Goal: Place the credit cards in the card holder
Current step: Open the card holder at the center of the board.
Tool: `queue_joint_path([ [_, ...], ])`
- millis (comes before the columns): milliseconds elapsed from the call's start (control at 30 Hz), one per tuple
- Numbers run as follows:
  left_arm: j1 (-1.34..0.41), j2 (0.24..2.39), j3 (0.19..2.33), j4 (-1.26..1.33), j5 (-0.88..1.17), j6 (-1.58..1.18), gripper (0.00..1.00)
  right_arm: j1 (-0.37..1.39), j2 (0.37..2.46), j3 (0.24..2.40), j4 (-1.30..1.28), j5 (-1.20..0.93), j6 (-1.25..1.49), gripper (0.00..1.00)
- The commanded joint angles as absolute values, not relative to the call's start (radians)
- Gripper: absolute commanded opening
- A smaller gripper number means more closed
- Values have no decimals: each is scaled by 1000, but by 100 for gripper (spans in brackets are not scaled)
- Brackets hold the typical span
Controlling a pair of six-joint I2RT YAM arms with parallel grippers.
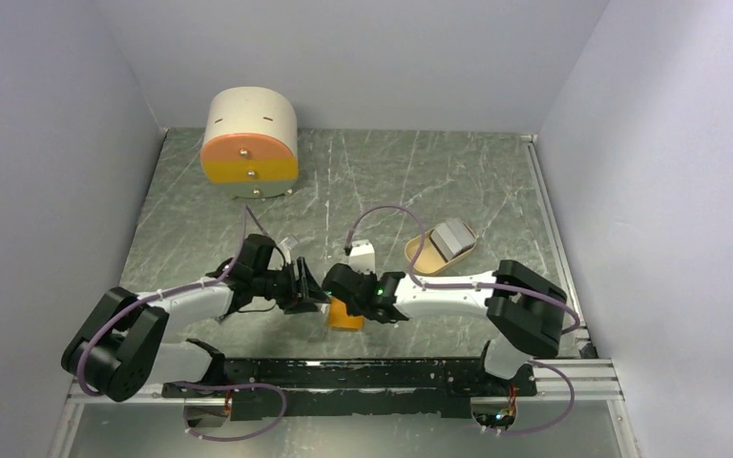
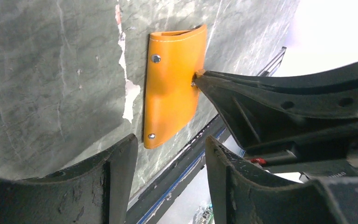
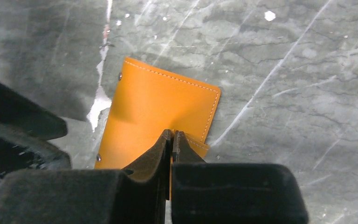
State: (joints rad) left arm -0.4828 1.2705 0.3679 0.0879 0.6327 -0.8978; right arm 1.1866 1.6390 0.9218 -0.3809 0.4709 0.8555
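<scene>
The orange card holder (image 1: 346,316) lies on the table between the two arms, near the front edge. My right gripper (image 3: 172,135) is shut on the holder's (image 3: 158,109) right edge, and a thin orange flap shows pinched between its jaws. In the left wrist view the right gripper's fingers (image 2: 270,102) meet the holder (image 2: 173,84) at its side. My left gripper (image 2: 170,142) is open and holds nothing, hovering just short of the holder. Pale grey credit cards (image 1: 453,236) lie in the tan oval tray (image 1: 426,258) to the right.
A round cream-and-orange drawer box (image 1: 250,143) stands at the back left. The black rail (image 1: 363,372) along the table's front edge lies close below the holder. Grey walls close in the left, back and right sides.
</scene>
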Motion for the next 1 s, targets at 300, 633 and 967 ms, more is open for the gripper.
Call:
queue_joint_path([
  [300,-594,1370,489,91,590,-880,45,1164,1411,735,36,333,760,0],
  [633,-596,1292,620,-192,371,-783,62,1143,1194,672,71,312,798,0],
  [967,-596,1297,557,5,574,-827,68,1132,1161,641,91,333,790,0],
])
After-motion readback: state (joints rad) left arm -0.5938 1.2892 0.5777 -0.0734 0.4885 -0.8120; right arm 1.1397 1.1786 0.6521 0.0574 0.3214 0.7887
